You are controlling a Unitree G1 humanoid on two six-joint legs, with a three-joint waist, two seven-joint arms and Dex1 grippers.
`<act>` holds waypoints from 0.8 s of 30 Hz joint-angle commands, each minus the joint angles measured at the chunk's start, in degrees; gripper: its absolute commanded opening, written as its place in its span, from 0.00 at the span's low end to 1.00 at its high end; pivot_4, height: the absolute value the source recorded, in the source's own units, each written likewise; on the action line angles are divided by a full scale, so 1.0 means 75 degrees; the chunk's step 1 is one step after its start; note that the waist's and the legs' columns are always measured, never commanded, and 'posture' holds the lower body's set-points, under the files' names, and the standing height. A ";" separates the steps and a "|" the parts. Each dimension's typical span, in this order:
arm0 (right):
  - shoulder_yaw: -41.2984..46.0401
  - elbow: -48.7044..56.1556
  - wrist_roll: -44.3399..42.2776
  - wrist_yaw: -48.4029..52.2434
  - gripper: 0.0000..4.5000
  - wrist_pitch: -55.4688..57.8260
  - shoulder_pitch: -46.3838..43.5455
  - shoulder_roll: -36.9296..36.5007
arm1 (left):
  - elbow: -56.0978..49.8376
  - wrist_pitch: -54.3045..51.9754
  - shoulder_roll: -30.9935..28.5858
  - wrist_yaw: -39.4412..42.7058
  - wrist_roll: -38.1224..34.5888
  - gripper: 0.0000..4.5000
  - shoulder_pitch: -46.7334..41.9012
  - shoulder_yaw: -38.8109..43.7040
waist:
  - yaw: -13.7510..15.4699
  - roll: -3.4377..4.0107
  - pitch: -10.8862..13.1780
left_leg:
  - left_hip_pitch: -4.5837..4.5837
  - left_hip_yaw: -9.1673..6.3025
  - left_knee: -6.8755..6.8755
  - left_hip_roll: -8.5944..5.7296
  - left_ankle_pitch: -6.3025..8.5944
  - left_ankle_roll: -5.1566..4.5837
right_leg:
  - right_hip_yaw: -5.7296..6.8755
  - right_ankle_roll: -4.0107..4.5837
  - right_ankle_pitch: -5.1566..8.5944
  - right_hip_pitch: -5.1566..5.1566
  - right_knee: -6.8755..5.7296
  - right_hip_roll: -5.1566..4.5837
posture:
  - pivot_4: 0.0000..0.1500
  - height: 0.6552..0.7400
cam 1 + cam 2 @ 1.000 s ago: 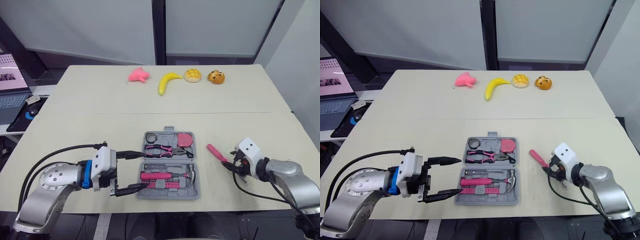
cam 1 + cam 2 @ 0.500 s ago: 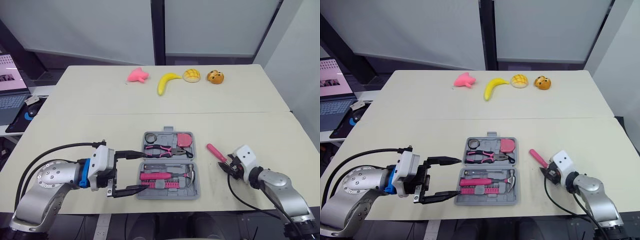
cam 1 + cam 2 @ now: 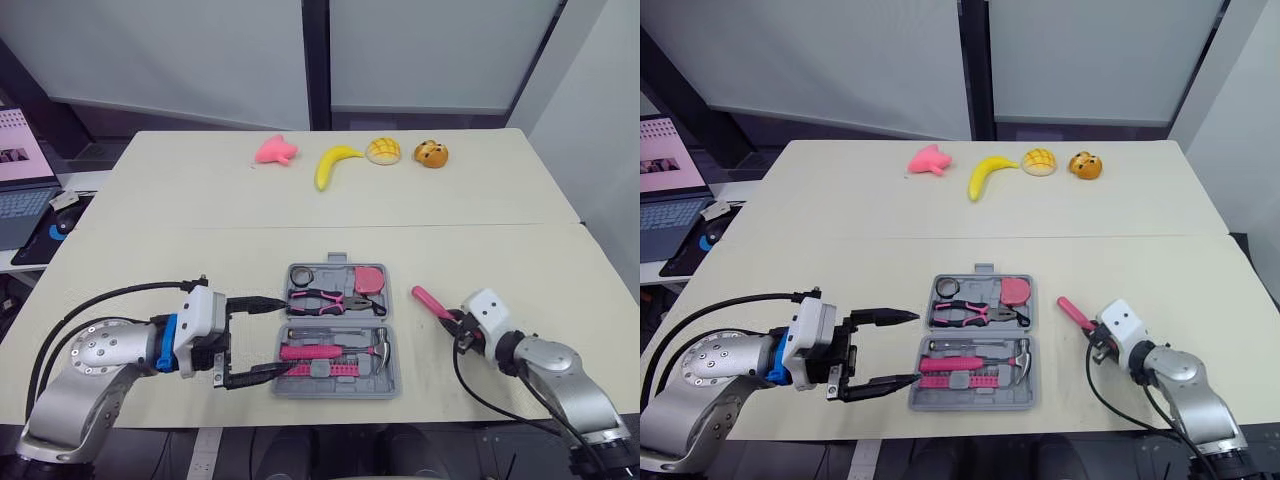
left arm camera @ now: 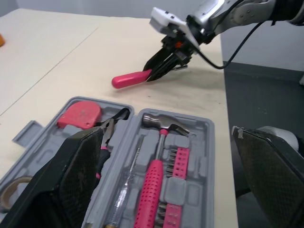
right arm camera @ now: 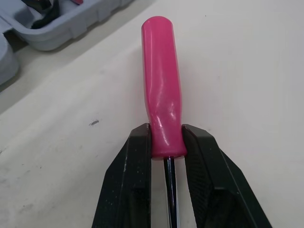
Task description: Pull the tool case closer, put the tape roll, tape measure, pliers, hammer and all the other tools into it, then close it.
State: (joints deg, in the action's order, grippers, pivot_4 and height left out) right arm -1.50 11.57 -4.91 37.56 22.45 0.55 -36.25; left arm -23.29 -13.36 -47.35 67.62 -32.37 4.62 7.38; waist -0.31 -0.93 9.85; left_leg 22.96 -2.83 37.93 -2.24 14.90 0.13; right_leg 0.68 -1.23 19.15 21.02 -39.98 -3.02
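With the screwdriver [image 5: 161, 80] clamped by the right gripper [image 5: 166, 138] and the left gripper [image 3: 918, 348] set agape beside the tool case [image 3: 392, 376], transfer into the case is judged to be required next.

No text, brand, number or sign can be read on the tool case [image 3: 340, 391] or the table [image 3: 200, 210], and the laptop screen [image 3: 18, 150] shows marks too small to make out

Grey tool case [image 3: 338, 392] open; hammer [image 3: 330, 351], pliers [image 3: 330, 298] inside; pink screwdriver [image 3: 431, 301] to right.
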 commanded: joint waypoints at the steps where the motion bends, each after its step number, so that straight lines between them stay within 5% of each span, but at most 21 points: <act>1: -0.0033 0.1135 0.0103 0.0488 0.16 0.0078 -0.0385 -0.0640 | 0.0050 0.0055 -0.0277 0.0077 0.0101 1.00 0.0187 0.0433 | -0.0025 0.0000 0.0000 | -0.0001 0.0000 -0.0001 0.0000 0.0000 0.0000 | -0.0001 0.0000 0.0000 0.0000 0.0000 0.0001 | 1.00 0.76; 10: -0.2118 0.3942 -0.0190 0.2595 0.16 0.2684 -0.1967 -0.2555 | 0.0338 0.0687 -0.1039 0.0737 0.0828 1.00 0.1450 0.1084 | -0.0020 -0.0006 -0.0001 | 0.0004 -0.0011 -0.0006 0.0006 0.0001 0.0000 | 0.0009 0.0003 0.0002 0.0004 0.0014 0.0003 | 1.00 0.76; 24: -0.5481 0.3771 0.0579 0.1587 0.16 0.4660 -0.3840 -0.0508 | 0.0418 0.1026 -0.1414 0.0685 0.2012 1.00 0.2212 0.1070 | -0.0010 -0.0021 -0.0008 | 0.0005 -0.0012 -0.0005 0.0004 0.0001 0.0000 | 0.0009 0.0002 0.0001 0.0026 0.0011 -0.0005 | 1.00 0.76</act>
State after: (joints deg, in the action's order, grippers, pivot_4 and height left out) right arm -40.80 39.90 -1.65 50.85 57.00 -27.09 -41.29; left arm -19.62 -5.79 -56.96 73.08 -17.69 20.99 14.81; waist -0.38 -1.08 9.80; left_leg 22.99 -2.92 37.89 -2.21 14.91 0.13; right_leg 0.75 -1.22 19.15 21.20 -39.92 -3.05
